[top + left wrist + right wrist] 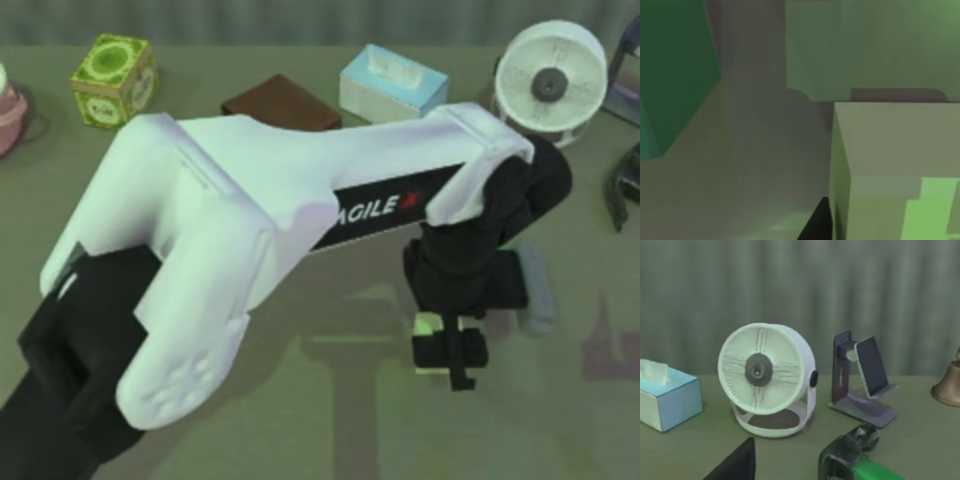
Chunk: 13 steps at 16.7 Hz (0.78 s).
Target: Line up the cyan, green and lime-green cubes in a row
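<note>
- The lime-green cube (428, 328) is a plain matte block with sharp edges, sitting on the table (560, 430) right of centre, mostly hidden in the top view by the black left gripper (452, 358) above it.
- In the left wrist view the lime-green cube (890, 165) fills the near corner, pale and flat-faced, with one black fingertip (816, 224) just beside its edge; whether the fingers are clamping it or standing loose cannot be told.
- The green cube (672, 70), dark and matte, shows in the left wrist view apart from the lime-green one, with bare table between; a strip of teal at its lower edge may be the cyan cube, but that cannot be told.
- The left arm (250, 220) is smooth white with black links and reads "AGILE" in white on a black panel.
- Along the far edge stand a patterned yellow-green box (113, 80) with round emblems, a brown flat block (280, 103), a white-and-light-blue tissue box (392, 83) and a round white fan (552, 82).
- The right wrist view faces the fan (765, 377), a phone stand (860, 380) and a brass bell (949, 385); the right gripper's fingers cannot be judged.
- Open table lies toward the near edge, on the cube's right.
</note>
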Available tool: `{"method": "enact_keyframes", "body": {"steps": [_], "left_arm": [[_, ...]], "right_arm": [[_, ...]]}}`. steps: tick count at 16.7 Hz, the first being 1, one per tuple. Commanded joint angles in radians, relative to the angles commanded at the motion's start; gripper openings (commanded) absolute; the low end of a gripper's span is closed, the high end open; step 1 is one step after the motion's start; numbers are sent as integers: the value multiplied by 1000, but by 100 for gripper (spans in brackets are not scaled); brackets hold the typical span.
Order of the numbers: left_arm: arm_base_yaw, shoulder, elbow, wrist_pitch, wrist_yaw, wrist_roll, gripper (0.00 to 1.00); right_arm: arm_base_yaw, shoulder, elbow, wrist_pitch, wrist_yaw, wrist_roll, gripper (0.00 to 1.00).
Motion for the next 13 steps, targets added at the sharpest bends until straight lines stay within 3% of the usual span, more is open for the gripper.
{"method": "enact_keyframes", "body": {"steps": [3, 4, 13], "left_arm": [[0, 0, 0, 0, 0, 0, 98], [0, 0, 0, 0, 0, 0, 100], [2, 0, 3, -4, 0, 1, 100]], "right_arm": [[0, 0, 0, 0, 0, 0, 100], [0, 0, 0, 0, 0, 0, 100], [0, 0, 0, 0, 0, 0, 100]]}}
